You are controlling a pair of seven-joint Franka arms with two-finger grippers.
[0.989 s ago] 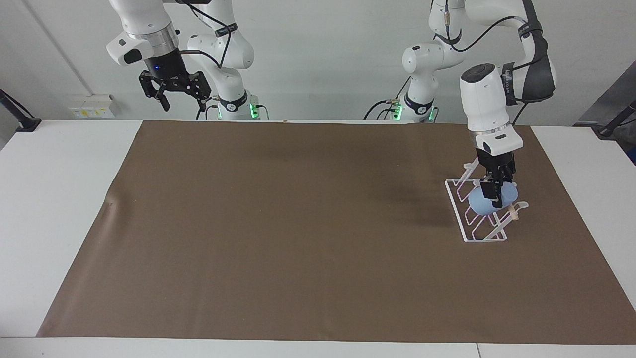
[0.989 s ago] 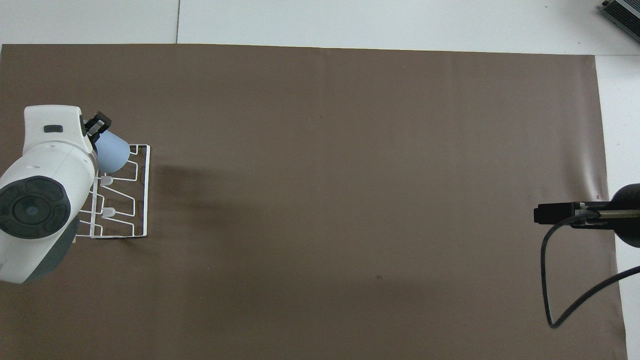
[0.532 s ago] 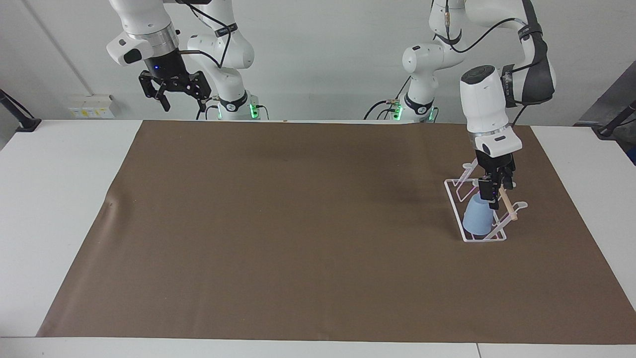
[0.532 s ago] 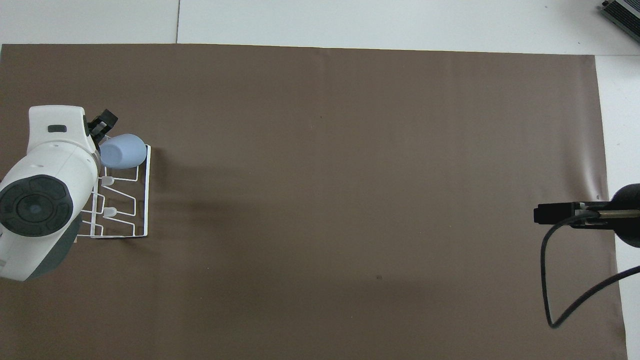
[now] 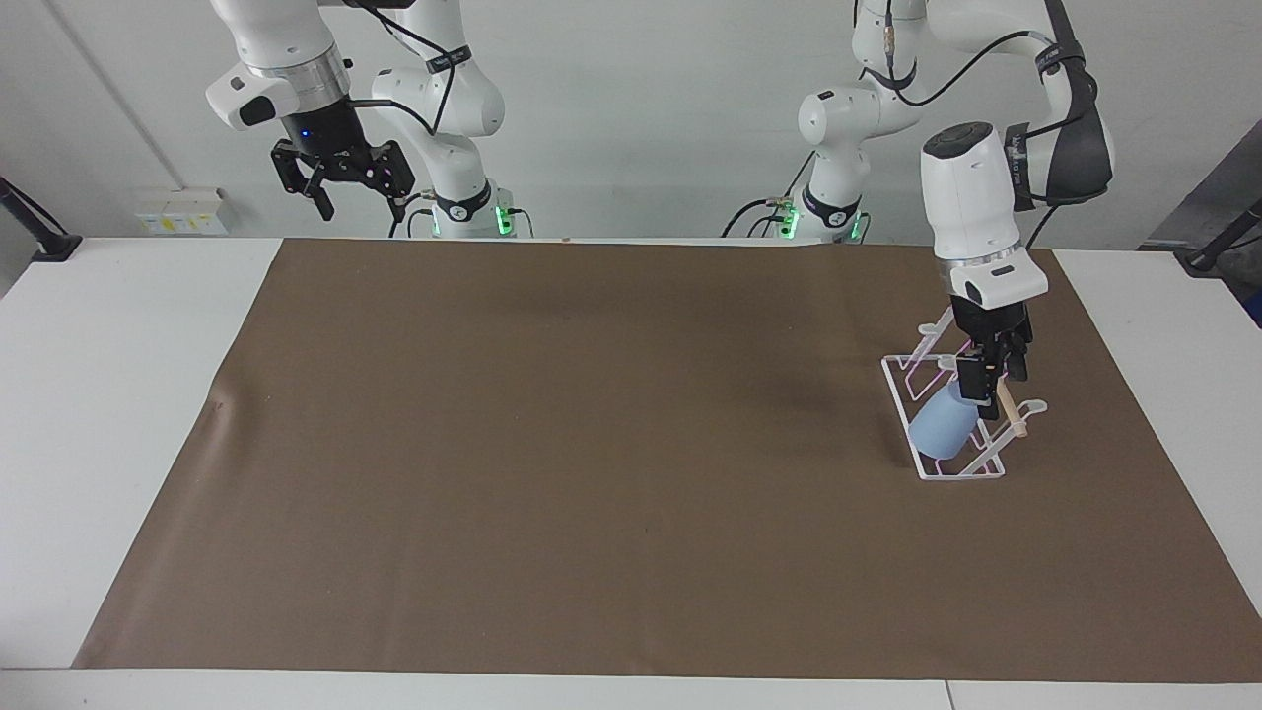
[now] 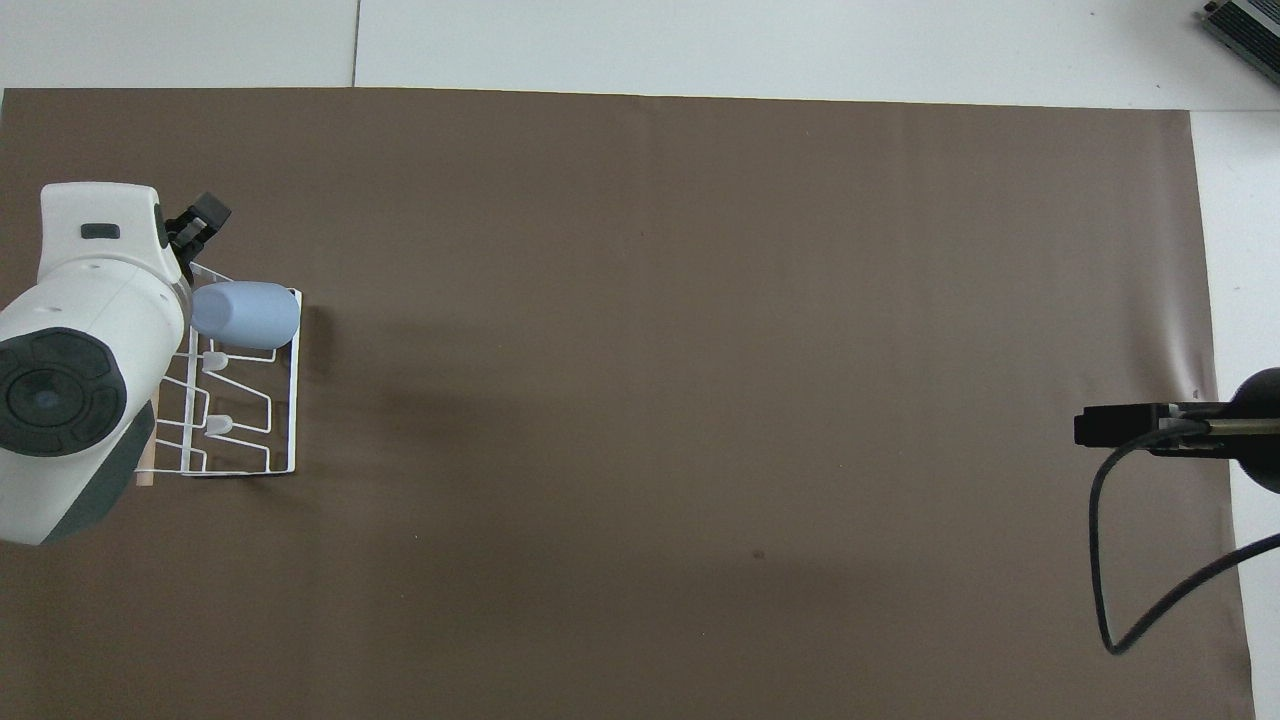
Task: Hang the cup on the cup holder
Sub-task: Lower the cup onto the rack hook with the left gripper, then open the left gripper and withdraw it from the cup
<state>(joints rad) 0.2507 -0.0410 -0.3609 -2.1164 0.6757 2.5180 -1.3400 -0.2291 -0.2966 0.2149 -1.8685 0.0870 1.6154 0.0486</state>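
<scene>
Blue cup (image 5: 944, 426): tilted on the rack's (image 5: 948, 471) prong
Left gripper (image 5: 991, 380): over the rack; spread, apart from cup
Right gripper (image 5: 343, 176): waits raised; spread

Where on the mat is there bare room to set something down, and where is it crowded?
Bare brown mat runs from the cup holder to the right arm's end, under the waiting right hand. It is crowded only at the rack, where the cup hangs and the left hand hovers.
</scene>
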